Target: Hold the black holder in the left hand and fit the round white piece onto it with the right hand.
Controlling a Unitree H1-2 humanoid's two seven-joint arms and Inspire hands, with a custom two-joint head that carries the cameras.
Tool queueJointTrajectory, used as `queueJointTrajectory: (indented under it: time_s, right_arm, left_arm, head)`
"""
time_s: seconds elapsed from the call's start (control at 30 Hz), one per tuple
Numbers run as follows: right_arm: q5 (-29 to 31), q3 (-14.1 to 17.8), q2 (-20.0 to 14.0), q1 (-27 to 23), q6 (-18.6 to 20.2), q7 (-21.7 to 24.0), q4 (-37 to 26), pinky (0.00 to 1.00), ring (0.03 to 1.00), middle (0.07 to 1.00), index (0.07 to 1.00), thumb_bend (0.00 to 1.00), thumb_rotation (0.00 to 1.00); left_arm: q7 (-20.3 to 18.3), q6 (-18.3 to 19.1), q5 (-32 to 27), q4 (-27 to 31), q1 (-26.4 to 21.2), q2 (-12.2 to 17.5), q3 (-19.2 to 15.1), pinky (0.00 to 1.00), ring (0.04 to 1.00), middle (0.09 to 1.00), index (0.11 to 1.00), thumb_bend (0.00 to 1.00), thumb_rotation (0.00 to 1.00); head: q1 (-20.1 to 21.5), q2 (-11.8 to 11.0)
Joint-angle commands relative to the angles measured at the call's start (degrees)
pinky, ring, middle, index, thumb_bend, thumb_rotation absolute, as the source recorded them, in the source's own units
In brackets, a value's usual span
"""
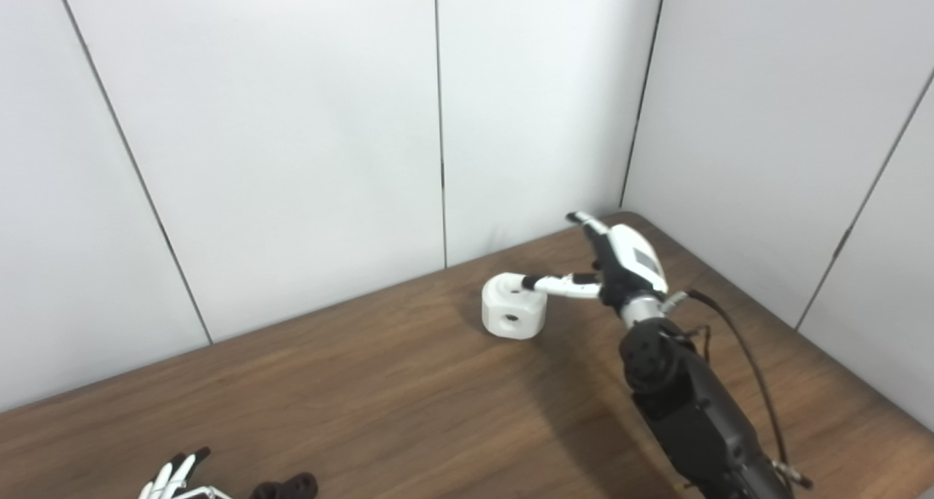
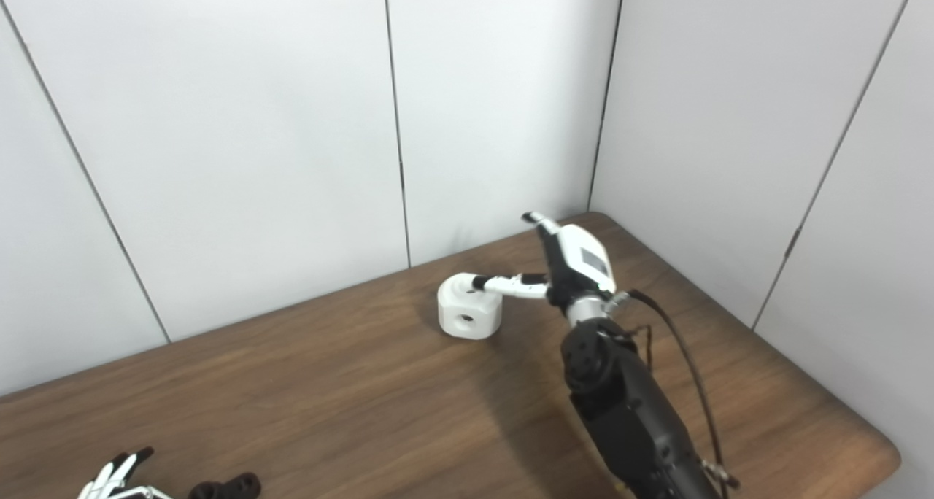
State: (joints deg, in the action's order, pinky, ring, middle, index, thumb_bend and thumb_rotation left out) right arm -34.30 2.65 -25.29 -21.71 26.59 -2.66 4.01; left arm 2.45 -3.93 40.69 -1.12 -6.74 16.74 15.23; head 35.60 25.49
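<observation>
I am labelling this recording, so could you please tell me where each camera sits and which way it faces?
Left eye view: on the head, looking down at the table; the right hand reaches the round white piece, the left hand at the bottom edge.
Right eye view: beside it, scene shifted left; more of the table's right edge shows.
Shared: both hands, the black holder, the wall panels.

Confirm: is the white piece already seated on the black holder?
No, the white piece sits far back on the table, apart from the black holder.
</observation>
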Motion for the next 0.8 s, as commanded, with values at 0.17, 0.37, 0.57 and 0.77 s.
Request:
queueJointTrajectory:
  time_s: [0.17,0.37,0.57,0.77]
  right_arm:
    - [-1.45,-2.21,-2.54,-7.12,0.31,4.2,6.74,0.71,0.958,0.969,0.884,1.0,0.59]
    - [-0.46,-3.95,-2.24,-8.89,0.2,5.93,10.09,0.77,0.986,0.992,0.894,1.0,0.64]
    - [-0.34,-4.84,-1.5,-9.29,0.29,6.39,11.15,0.81,0.999,1.0,0.886,1.0,0.61]
    - [-0.28,-5.15,-1.82,-8.68,0.3,8.07,10.3,0.83,1.0,1.0,0.866,1.0,0.63]
  left_arm:
    - [-0.62,-0.43,-0.63,-0.48,0.0,1.59,-1.11,1.0,1.0,0.962,0.481,0.51,0.04]
    - [-1.02,-0.61,-0.86,-0.6,0.18,1.62,-1.28,1.0,1.0,0.962,0.48,0.51,0.04]
    - [-0.86,-0.8,-1.06,-0.69,0.15,1.71,-1.45,1.0,1.0,0.966,0.48,0.51,0.04]
    - [-0.78,-1.09,-1.28,-1.22,0.03,1.65,-1.54,1.0,1.0,0.965,0.48,0.51,0.04]
  head:
    - [0.01,-0.29]
    - [-0.03,-0.41]
    - [0.11,-0.61]
    - [-0.03,-0.63]
